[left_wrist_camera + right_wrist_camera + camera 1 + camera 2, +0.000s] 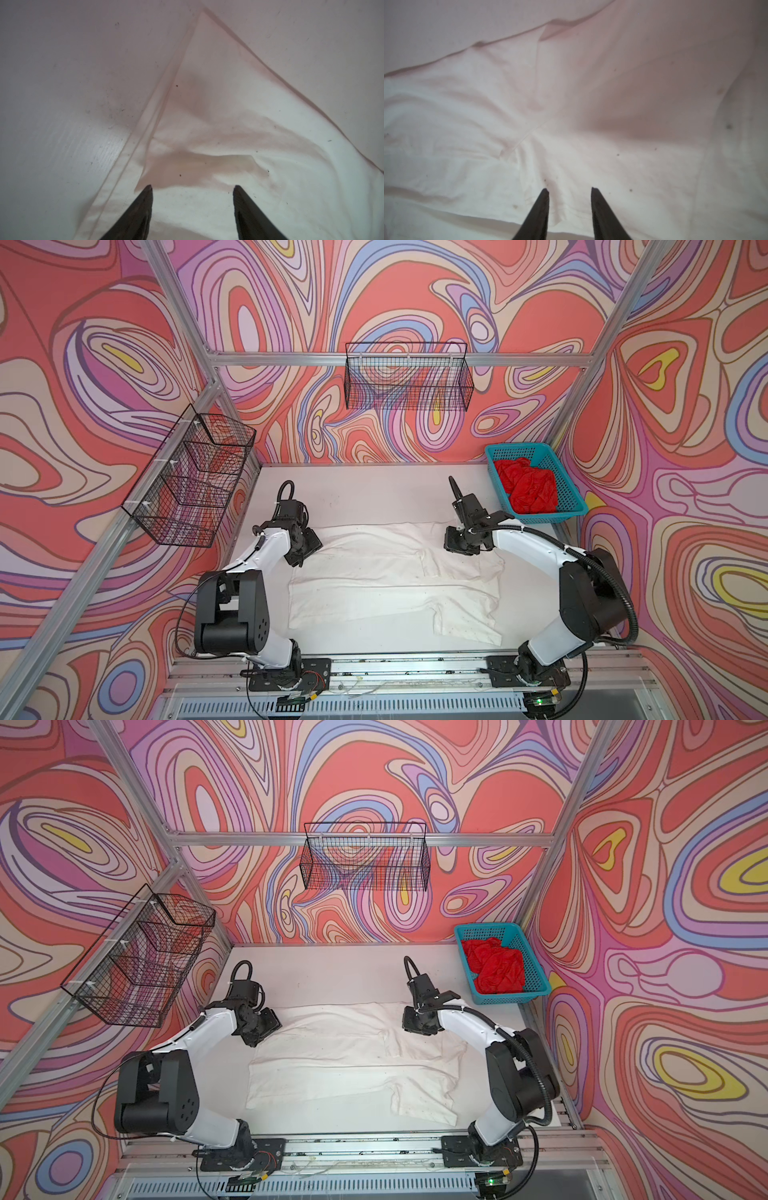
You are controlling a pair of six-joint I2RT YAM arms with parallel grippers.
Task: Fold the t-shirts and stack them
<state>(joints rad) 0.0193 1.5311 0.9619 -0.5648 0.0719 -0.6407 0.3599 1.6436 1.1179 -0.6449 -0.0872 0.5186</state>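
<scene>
White tee (390,572) flat under both tools – left tool (192,188) spread, right tool (570,190) parted (nothing held).

T-shirt (386,572) lies on table (353,485) between both arms; basket (575,506) sits back right.

Enclosure interior. Three walls (399,302) carry a swirling print of coral, lilac, blue, cream and yellow bands. Aluminium framing (291,359) runs along the corners and across the back wall. A black wire basket (409,379) hangs from the rear rail; a second, partitioned wire basket (191,481) hangs on the left-hand wall. Below lies a white table (365,485) with faint scuffs. Lighting is even and diffuse, with soft shadows.
</scene>
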